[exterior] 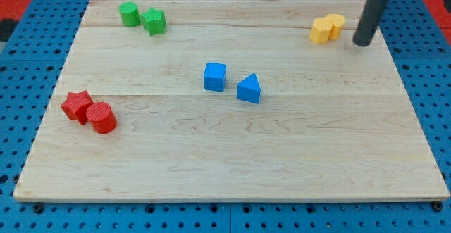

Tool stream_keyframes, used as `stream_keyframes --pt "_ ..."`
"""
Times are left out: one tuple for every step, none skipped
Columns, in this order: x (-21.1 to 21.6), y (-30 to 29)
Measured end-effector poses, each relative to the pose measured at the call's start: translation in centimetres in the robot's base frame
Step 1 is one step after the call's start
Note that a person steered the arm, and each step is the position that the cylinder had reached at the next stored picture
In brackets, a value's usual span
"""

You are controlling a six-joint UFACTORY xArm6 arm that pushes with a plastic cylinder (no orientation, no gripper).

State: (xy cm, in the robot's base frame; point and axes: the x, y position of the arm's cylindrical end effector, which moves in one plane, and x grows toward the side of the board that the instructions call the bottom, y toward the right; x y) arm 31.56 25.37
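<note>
Camera view shows a pale wooden tabletop (pixel 232 155) resting on a blue perforated base (pixel 28 71). Blocks sit in four pairs. At the view's top left, a green cylinder (pixel 129 14) stands just beside a green star-shaped block (pixel 154 21). At the view's left, a red star-shaped block (pixel 77 106) touches a red cylinder (pixel 103 117). Near the centre, a blue cube (pixel 215 77) and a blue triangular block (pixel 249 89) sit close together but apart. At the view's top right, a yellow block (pixel 321 30), shape unclear, touches a yellow heart-shaped block behind it.

All pairs lie well apart from one another, with broad bare wood between them. The green and yellow pairs lie near the board's top edge; the red pair lies near its left edge.

No gripper is fitted, so nothing is grasped; the arm ends in a dark rod. My tip (pixel 363 43) rests on the wood at the view's top right, just right of the yellow pair and near it, with a narrow gap showing. The blue, green and red blocks lie well away toward the view's left.
</note>
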Motion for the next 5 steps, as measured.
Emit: stream_keyframes --pt "-3.6 -2.4" --pt "-5.3 -6.8" --pt "-5.3 -7.9" --pt "-4.9 -4.2" --pt "-3.9 -2.5"
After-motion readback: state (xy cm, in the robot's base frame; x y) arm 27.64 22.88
